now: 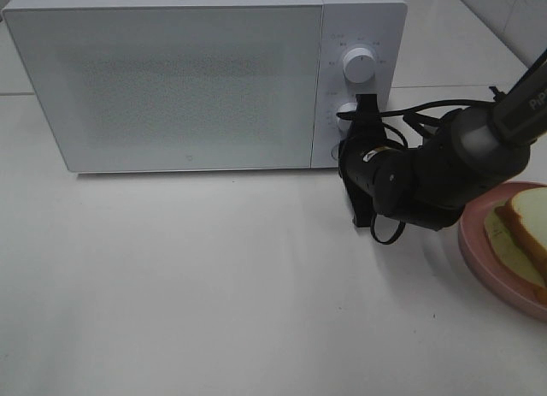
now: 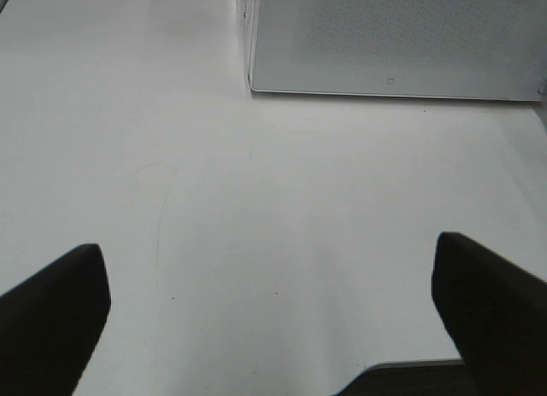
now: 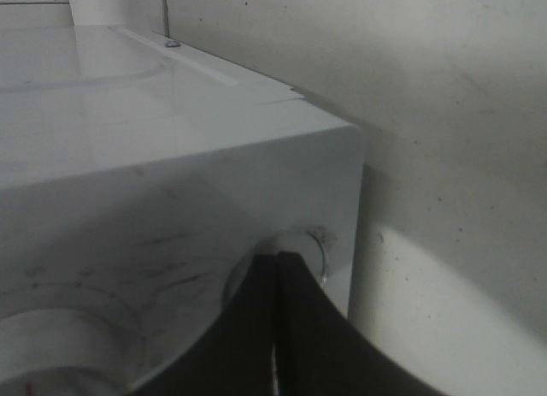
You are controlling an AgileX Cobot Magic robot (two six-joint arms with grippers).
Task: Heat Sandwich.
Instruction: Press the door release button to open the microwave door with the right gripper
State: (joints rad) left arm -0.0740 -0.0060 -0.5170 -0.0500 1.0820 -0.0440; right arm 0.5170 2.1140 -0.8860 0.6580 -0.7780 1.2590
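Note:
The sandwich [image 1: 523, 227], white bread with tan crust, lies on a round pink plate [image 1: 480, 252] at the right edge of the table, cut off by the frame. The white microwave [image 1: 171, 79] stands at the back with its door closed. My right gripper [image 1: 359, 112] is shut, its tips against the lower part of the microwave's control panel. In the right wrist view the shut right gripper [image 3: 275, 261] touches a round control on the panel [image 3: 318, 246]. My left gripper [image 2: 267, 246] is open over bare table, with the microwave [image 2: 393, 37] ahead of it.
The upper dial [image 1: 358, 67] sits above the right gripper's tips. Black cables [image 1: 410, 114] loop beside the right arm [image 1: 461, 161]. A tiled wall runs behind the microwave. The white tabletop [image 1: 214, 285] stretches in front of it.

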